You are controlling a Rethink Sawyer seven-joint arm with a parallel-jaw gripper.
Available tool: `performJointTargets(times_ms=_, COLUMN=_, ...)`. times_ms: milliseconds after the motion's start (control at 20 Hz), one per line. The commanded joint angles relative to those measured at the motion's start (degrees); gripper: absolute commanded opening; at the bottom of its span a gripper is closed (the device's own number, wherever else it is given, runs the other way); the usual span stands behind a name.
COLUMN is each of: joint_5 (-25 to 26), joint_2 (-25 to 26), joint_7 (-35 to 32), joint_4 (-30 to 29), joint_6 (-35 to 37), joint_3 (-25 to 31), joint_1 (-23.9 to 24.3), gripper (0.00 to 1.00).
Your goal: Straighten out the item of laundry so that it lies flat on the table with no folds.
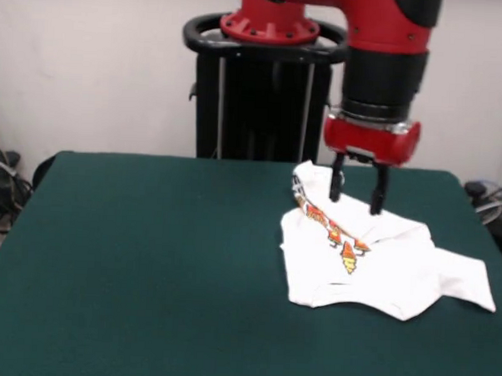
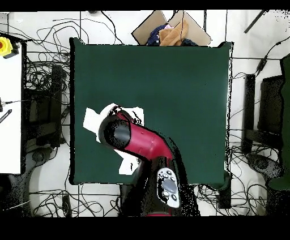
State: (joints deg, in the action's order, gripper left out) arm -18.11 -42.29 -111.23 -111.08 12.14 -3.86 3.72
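Observation:
The item of laundry (image 1: 381,264), a small white T-shirt, lies crumpled and folded on the right part of the dark green table (image 1: 147,267). A folded strip shows red and orange print (image 1: 336,235). My gripper (image 1: 355,199) hangs over the shirt's far part, its two black fingers apart and empty, the tips well above the cloth. In the overhead view the arm (image 2: 139,144) covers most of the shirt (image 2: 92,119); the gripper is hidden there.
The black pedestal (image 1: 259,97) stands behind the table's far edge. Cables lie on the floor around the table (image 2: 39,85). A cardboard box with cloth (image 2: 170,31) sits beyond the table's edge opposite the robot.

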Motion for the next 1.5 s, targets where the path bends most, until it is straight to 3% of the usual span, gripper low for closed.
performJointTargets(times_ms=50, joint_5=10.6, joint_2=3.0, joint_7=2.8, joint_4=-3.4, joint_6=2.0, joint_3=0.6, joint_1=3.3, gripper=1.0)
performJointTargets(times_ms=400, joint_5=17.3, joint_2=12.7, joint_7=-3.8, joint_4=-1.2, joint_6=-11.0, joint_3=4.8, joint_1=6.0, gripper=1.0)
performJointTargets(times_ms=650, joint_5=19.2, joint_2=15.7, joint_7=-5.9, joint_4=0.0, joint_6=-14.2, joint_3=3.9, joint_1=4.8, gripper=1.0)
performJointTargets(times_ms=850, joint_5=22.2, joint_2=19.0, joint_7=-5.0, joint_4=0.8, joint_6=-18.0, joint_3=4.5, joint_1=6.9, gripper=1.0)
performJointTargets(times_ms=1150, joint_5=24.5, joint_2=19.2, joint_7=-4.2, joint_4=1.7, joint_6=-16.1, joint_3=4.9, joint_1=7.8, gripper=1.0)
performJointTargets(times_ms=1300, joint_5=25.9, joint_2=22.6, joint_7=-3.8, joint_4=4.3, joint_6=-17.1, joint_3=4.1, joint_1=8.4, gripper=1.0)
performJointTargets(times_ms=1500, joint_5=29.8, joint_2=25.2, joint_7=-1.9, joint_4=5.0, joint_6=-15.9, joint_3=12.2, joint_1=15.1, gripper=1.0)
